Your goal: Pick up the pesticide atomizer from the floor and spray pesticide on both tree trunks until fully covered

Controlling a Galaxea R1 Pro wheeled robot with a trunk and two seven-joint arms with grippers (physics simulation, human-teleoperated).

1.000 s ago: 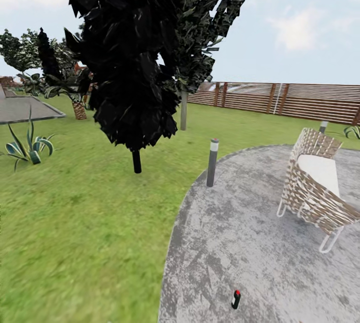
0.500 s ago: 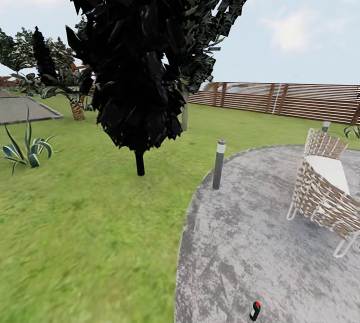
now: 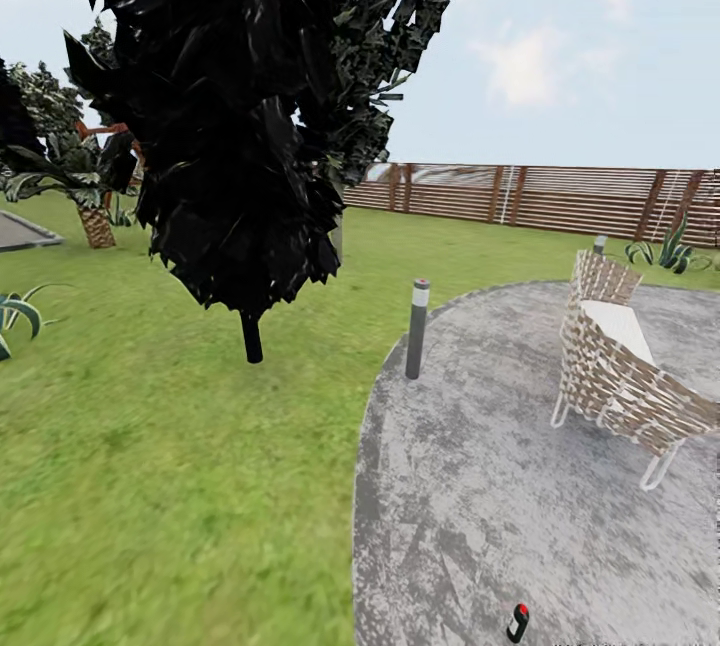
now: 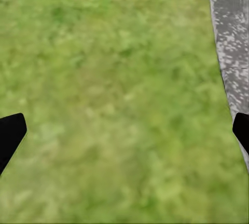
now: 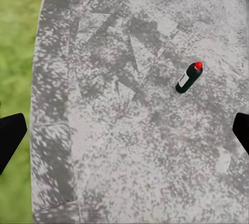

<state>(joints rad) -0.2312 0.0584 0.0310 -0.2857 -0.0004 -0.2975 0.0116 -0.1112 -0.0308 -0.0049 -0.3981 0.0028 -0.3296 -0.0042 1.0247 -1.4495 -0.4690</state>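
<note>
Approach step: right gripper (image 5: 124, 130) fingers wide over the floor (image 5: 129, 156), atomizer (image 5: 188, 77) ungrabbed (left likewise wide) — next, descend onto it.

Under my grippers: rough, matt speckled stone floor (image 5: 129, 146); glossy plastic-looking pesticide atomizer (image 5: 188, 77); farther off, wooden slat fence (image 3: 560, 198); woven wicker-look bench (image 3: 620, 376).

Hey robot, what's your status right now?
Both grippers open, empty. Atomizer standing on the paving, untouched. Nothing beside it.
</note>
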